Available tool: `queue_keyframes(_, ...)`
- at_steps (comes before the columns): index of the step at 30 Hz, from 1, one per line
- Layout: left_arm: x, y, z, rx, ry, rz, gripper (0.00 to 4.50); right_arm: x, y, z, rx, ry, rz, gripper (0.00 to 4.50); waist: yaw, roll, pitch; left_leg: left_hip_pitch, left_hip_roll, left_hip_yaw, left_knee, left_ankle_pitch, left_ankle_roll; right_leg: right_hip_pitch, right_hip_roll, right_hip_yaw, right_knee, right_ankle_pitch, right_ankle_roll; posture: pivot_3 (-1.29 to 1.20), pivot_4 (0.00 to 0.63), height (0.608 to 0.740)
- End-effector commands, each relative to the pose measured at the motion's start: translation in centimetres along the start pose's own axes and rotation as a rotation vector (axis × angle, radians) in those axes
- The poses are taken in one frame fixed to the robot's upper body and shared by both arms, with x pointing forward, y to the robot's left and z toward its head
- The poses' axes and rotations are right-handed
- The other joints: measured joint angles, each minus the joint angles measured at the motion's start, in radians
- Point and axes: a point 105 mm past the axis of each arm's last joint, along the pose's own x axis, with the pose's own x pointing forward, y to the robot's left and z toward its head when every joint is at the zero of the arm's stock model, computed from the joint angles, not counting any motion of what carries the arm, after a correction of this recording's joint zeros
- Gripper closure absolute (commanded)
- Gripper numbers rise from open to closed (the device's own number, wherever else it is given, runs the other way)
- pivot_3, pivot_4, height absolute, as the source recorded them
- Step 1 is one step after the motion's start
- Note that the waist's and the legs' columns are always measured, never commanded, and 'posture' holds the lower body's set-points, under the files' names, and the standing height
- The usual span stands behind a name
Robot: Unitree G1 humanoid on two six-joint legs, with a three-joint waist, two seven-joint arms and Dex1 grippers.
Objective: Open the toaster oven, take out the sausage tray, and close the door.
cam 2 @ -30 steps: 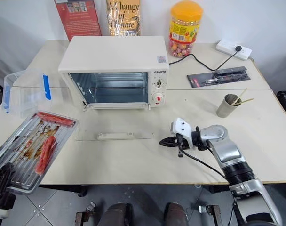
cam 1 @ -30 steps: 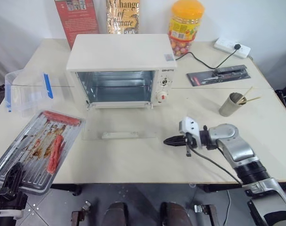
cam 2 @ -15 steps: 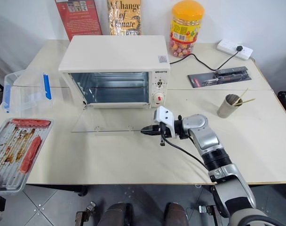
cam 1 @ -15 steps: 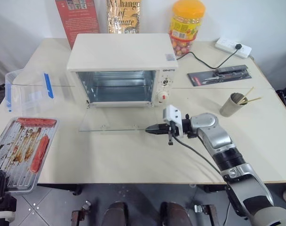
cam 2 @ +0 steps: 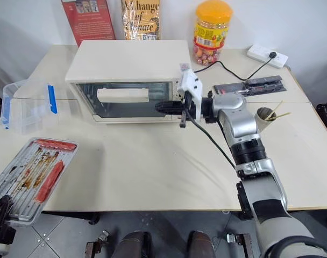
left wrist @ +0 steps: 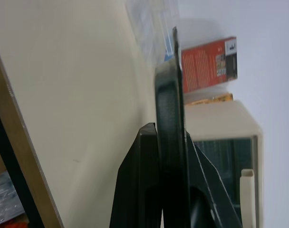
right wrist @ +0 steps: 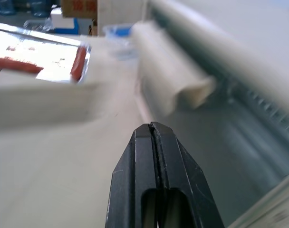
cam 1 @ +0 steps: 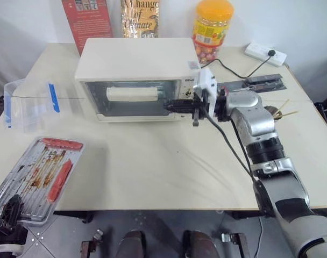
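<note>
Door (cam 1: 135, 99) now swung upright, right hand (cam 1: 170, 107) pinched shut against it — left hand (cam 1: 10, 208) gripping sausage tray (cam 1: 40, 177) lengthwise

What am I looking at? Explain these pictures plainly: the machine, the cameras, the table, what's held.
This is a two-armed humanoid robot; each arm ends in a black two-fingered tool. The two wide pictures come from cameras in its head, looking down. The two close-ups come from cameras on its wrists. On the table stand a toaster oven, a clear plastic box and a candy jar. The left tool is shut on the near edge of the sausage tray, which carries two red sausages. The right tool, shut and empty, points at the door, upright against the oven.
</note>
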Motion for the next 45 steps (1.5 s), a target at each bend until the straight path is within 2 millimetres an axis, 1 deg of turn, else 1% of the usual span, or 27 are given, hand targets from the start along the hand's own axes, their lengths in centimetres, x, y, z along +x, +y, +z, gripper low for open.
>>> queue_keyframes(1, 0.7, -1.3, -0.9, 0.024, 0.080, -0.057, 4.50, -0.2, -1.1, 2.1, -0.038, -0.063, -0.041, 4.48, 0.001, 0.000, 0.000, 0.000, 0.000, 0.000, 0.000, 0.000, 0.000, 0.000, 0.000, 0.000, 0.000, 0.000, 0.000, 0.00, 0.150, 0.740)
queue_keyframes(3, 1.1, -1.7, -1.8, 0.036, 0.140, -0.068, 4.50, -0.3, -1.3, 2.4, -0.052, -0.065, -0.046, 4.48, 0.000, 0.000, 0.000, 0.000, 0.001, 0.000, 0.000, 0.000, -0.001, 0.000, 0.001, 0.000, 0.000, 0.000, 0.000, 0.00, 0.150, 0.740)
queue_keyframes(6, 1.6, -2.2, -3.0, 0.054, 0.227, -0.090, 4.50, -0.8, -0.7, 3.0, -0.052, -0.074, -0.025, 4.48, -0.001, 0.000, 0.000, 0.000, 0.002, 0.001, 0.000, 0.000, -0.001, -0.001, 0.002, 0.001, 0.000, 0.000, -0.001, 0.00, 0.150, 0.740)
queue_keyframes(9, 2.3, -2.6, -4.5, 0.077, 0.355, -0.110, 4.50, -1.9, 1.1, 3.2, -0.028, -0.060, 0.046, 4.48, 0.006, 0.000, 0.000, -0.001, 0.005, 0.001, 0.000, -0.001, -0.002, -0.003, 0.004, 0.001, 0.002, 0.001, -0.001, 0.00, 0.150, 0.740)
queue_keyframes(11, 2.9, -2.9, -5.2, 0.083, 0.409, -0.131, 4.50, -2.6, 2.2, 3.1, -0.020, -0.043, 0.082, 4.48, 0.006, 0.000, 0.000, -0.001, 0.005, 0.001, 0.000, -0.002, -0.003, -0.005, 0.004, 0.002, 0.004, 0.001, -0.001, 0.00, 0.150, 0.740)
queue_keyframes(14, 4.6, -3.3, -6.2, 0.111, 0.519, -0.148, 4.50, -4.1, 3.7, 2.3, -0.039, 0.009, 0.110, 4.48, 0.005, 0.001, 0.000, -0.001, 0.005, 0.002, -0.001, -0.002, -0.004, -0.007, 0.005, 0.003, 0.007, 0.001, -0.001, 0.00, 0.150, 0.740)
queue_keyframes(15, 5.1, -3.4, -6.5, 0.123, 0.556, -0.151, 4.50, -4.6, 4.2, 2.2, -0.047, 0.021, 0.118, 4.32, 0.005, 0.001, 0.000, -0.001, 0.006, 0.003, -0.001, -0.002, -0.004, -0.008, 0.005, 0.003, 0.008, 0.000, -0.002, 0.00, 0.150, 0.740)
queue_keyframes(16, 5.6, -3.7, -6.8, 0.127, 0.583, -0.165, 4.50, -5.1, 4.5, 2.1, -0.046, 0.029, 0.121, 4.12, 0.004, 0.001, 0.000, -0.001, 0.006, 0.003, -0.001, -0.002, -0.004, -0.009, 0.005, 0.004, 0.009, 0.000, -0.002, 0.00, 0.150, 0.740)
queue_keyframes(18, 6.5, -4.2, -7.6, 0.142, 0.662, -0.190, 4.50, -6.2, 4.9, 1.6, -0.027, 0.049, 0.109, 3.57, 0.003, 0.001, 0.000, -0.001, 0.006, 0.005, -0.001, -0.002, -0.004, -0.010, 0.005, 0.005, 0.010, 0.000, -0.002, 0.00, 0.150, 0.740)
queue_keyframes(21, 8.1, -5.1, -9.5, 0.146, 0.810, -0.233, 4.50, -8.9, 6.2, -0.6, -0.004, 0.143, 0.114, 2.49, 0.008, 0.001, 0.000, -0.001, 0.006, 0.007, -0.001, -0.002, -0.004, -0.012, 0.005, 0.008, 0.010, 0.000, -0.002, 0.00, 0.150, 0.740)
queue_keyframes(23, 8.9, -5.4, -10.2, 0.133, 0.863, -0.246, 4.50, -10.0, 6.7, -2.2, -0.025, 0.224, 0.110, 1.80, 0.008, 0.000, 0.000, -0.001, 0.006, 0.008, -0.001, -0.002, -0.004, -0.012, 0.006, 0.008, 0.010, 0.000, -0.002, 0.00, 0.150, 0.740)
queue_keyframes(24, 9.5, -5.6, -10.7, 0.120, 0.892, -0.255, 4.50, -10.7, 6.9, -2.7, -0.017, 0.239, 0.101, 1.45, 0.007, 0.000, 0.000, -0.001, 0.006, 0.009, -0.001, -0.002, -0.004, -0.012, 0.005, 0.010, 0.010, 0.000, -0.002, 0.00, 0.150, 0.740)
queue_keyframes(26, 10.3, -5.7, -11.5, 0.102, 0.938, -0.256, 4.50, -11.5, 7.2, -3.1, -0.003, 0.239, 0.083, 0.76, 0.004, 0.000, 0.001, -0.001, 0.006, 0.010, -0.001, -0.002, -0.004, -0.013, 0.006, 0.010, 0.010, 0.000, -0.002, 0.00, 0.150, 0.740)
queue_keyframes(27, 10.7, -5.8, -12.1, 0.086, 0.966, -0.261, 4.50, -12.0, 7.3, -3.2, 0.006, 0.234, 0.068, 0.42, 0.000, 0.000, 0.001, -0.001, 0.006, 0.011, -0.001, -0.002, -0.004, -0.013, 0.006, 0.011, 0.010, 0.000, -0.002, 0.00, 0.150, 0.740)
queue_keyframes(28, 11.1, -5.8, -13.1, 0.074, 1.007, -0.258, 4.50, -12.6, 7.4, -3.4, 0.021, 0.233, 0.049, 0.07, 0.000, 0.000, 0.001, 0.000, 0.006, 0.012, -0.002, -0.002, -0.004, -0.014, 0.006, 0.012, 0.011, 0.000, -0.002, 0.00, 0.150, 0.740)
queue_keyframes(31, 11.8, -6.1, -15.4, 0.038, 1.091, -0.264, 4.50, -14.4, 7.8, -4.2, 0.047, 0.261, 0.009, 0.03, 0.005, 0.000, 0.001, 0.000, 0.006, 0.012, -0.001, -0.002, -0.004, -0.014, 0.006, 0.012, 0.012, 0.000, -0.002, 0.00, 0.150, 0.740)
queue_keyframes(33, 12.1, -6.2, -16.4, 0.021, 1.132, -0.273, 4.50, -15.3, 8.2, -4.8, 0.067, 0.304, 0.000, 0.03, 0.006, 0.000, 0.001, 0.000, 0.006, 0.013, -0.001, -0.002, -0.004, -0.014, 0.006, 0.013, 0.012, 0.000, -0.002, 0.00, 0.150, 0.740)
queue_keyframes(36, 12.7, -5.5, -18.2, 0.023, 1.196, -0.250, 4.50, -16.5, 8.1, -5.2, 0.079, 0.338, -0.051, 0.03, 0.009, 0.000, 0.001, 0.000, 0.006, 0.013, -0.001, -0.002, -0.004, -0.014, 0.006, 0.013, 0.012, 0.000, -0.002, 0.00, 0.150, 0.740)
queue_keyframes(40, 13.6, -4.5, -19.7, 0.077, 1.247, -0.219, 4.50, -17.2, 8.0, -5.1, 0.080, 0.354, -0.094, 0.03, 0.020, 0.000, 0.001, 0.001, 0.006, 0.014, 0.002, -0.002, -0.004, -0.013, 0.006, 0.014, 0.012, 0.000, -0.002, 0.00, 0.150, 0.740)
queue_keyframes(42, 14.0, -4.6, -20.1, 0.089, 1.272, -0.225, 3.90, -17.3, 7.9, -5.1, 0.077, 0.356, -0.108, 0.00, 0.028, 0.000, 0.001, 0.001, 0.006, 0.015, 0.003, -0.002, -0.004, -0.013, 0.006, 0.015, 0.012, 0.000, -0.002, 0.00, 0.150, 0.740)
queue_keyframes(43, 14.3, -4.6, -20.3, 0.100, 1.277, -0.226, 3.70, -17.3, 7.8, -5.1, 0.073, 0.357, -0.113, 0.00, 0.031, 0.000, 0.001, 0.001, 0.006, 0.015, 0.004, -0.002, -0.004, -0.013, 0.006, 0.015, 0.012, 0.000, -0.002, 0.00, 0.150, 0.740)
queue_keyframes(45, 14.9, -4.5, -20.6, 0.114, 1.280, -0.224, 3.13, -17.2, 7.6, -5.0, 0.065, 0.357, -0.129, 0.00, 0.033, 0.000, 0.001, 0.000, 0.006, 0.015, 0.005, -0.002, -0.004, -0.012, 0.006, 0.015, 0.012, 0.000, -0.002, 0.00, 0.150, 0.740)
